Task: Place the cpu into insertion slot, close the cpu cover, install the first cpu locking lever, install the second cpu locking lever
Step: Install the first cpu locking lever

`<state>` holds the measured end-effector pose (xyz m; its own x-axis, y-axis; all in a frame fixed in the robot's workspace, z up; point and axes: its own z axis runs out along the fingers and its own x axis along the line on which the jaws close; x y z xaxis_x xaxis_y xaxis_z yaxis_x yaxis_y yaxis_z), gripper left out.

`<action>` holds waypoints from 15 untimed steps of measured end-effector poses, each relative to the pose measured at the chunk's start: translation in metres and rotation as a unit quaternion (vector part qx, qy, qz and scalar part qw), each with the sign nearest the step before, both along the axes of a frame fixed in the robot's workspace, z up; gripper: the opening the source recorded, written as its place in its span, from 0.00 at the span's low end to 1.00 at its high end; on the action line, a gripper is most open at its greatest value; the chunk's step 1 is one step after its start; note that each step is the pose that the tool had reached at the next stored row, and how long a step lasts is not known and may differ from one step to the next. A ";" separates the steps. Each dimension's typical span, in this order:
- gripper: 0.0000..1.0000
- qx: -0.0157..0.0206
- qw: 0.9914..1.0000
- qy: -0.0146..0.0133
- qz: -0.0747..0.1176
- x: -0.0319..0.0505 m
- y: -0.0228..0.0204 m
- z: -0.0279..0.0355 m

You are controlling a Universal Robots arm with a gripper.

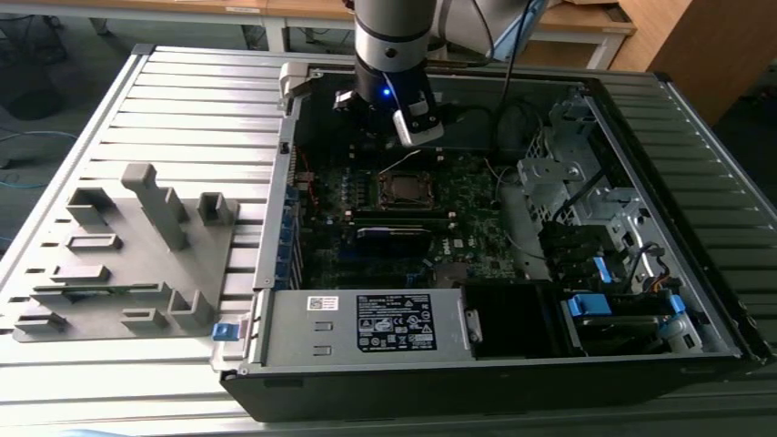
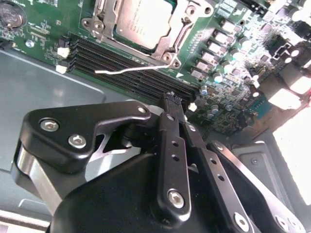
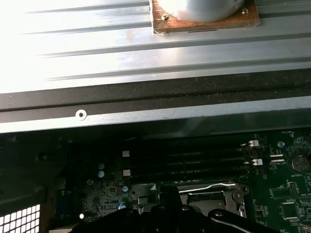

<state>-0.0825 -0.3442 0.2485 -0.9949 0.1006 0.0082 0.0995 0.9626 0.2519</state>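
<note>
The cpu [image 2: 142, 20], a flat silver-grey square, lies in the motherboard socket [image 1: 407, 188]. The cpu cover [image 2: 183, 25], a thin metal frame, lies flat around it. A thin silvery locking lever [image 2: 127, 70] sticks out loose beside the socket, over the black memory slots; it also shows in the first wrist view as lever [image 3: 208, 186]. My gripper [image 2: 174, 98] hangs above the board a short way from the socket, its black fingers [image 2: 171, 145] pressed together with nothing between them. In the exterior view the gripper [image 1: 388, 129] hovers over the far part of the case.
The open computer case [image 1: 631, 360] rests on a slatted metal table [image 1: 182, 100]. Black memory slots [image 2: 121, 60], a power supply box [image 1: 364, 323] and drive bays with blue tabs [image 1: 589, 305] surround the socket. A grey fixture block [image 1: 127, 255] stands at the exterior view's left.
</note>
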 end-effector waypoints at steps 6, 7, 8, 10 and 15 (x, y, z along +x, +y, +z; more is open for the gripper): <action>0.11 -0.001 1.000 0.000 0.000 0.0003 0.0001 -0.0001; 0.11 -0.004 1.000 0.000 0.000 0.0003 0.0001 -0.0001; 0.11 -0.006 1.000 0.000 0.000 0.0002 0.0000 -0.0002; 0.11 -0.008 1.000 0.000 0.000 0.0003 0.0000 -0.0003; 0.11 -0.008 1.000 0.000 0.000 0.0003 0.0001 -0.0003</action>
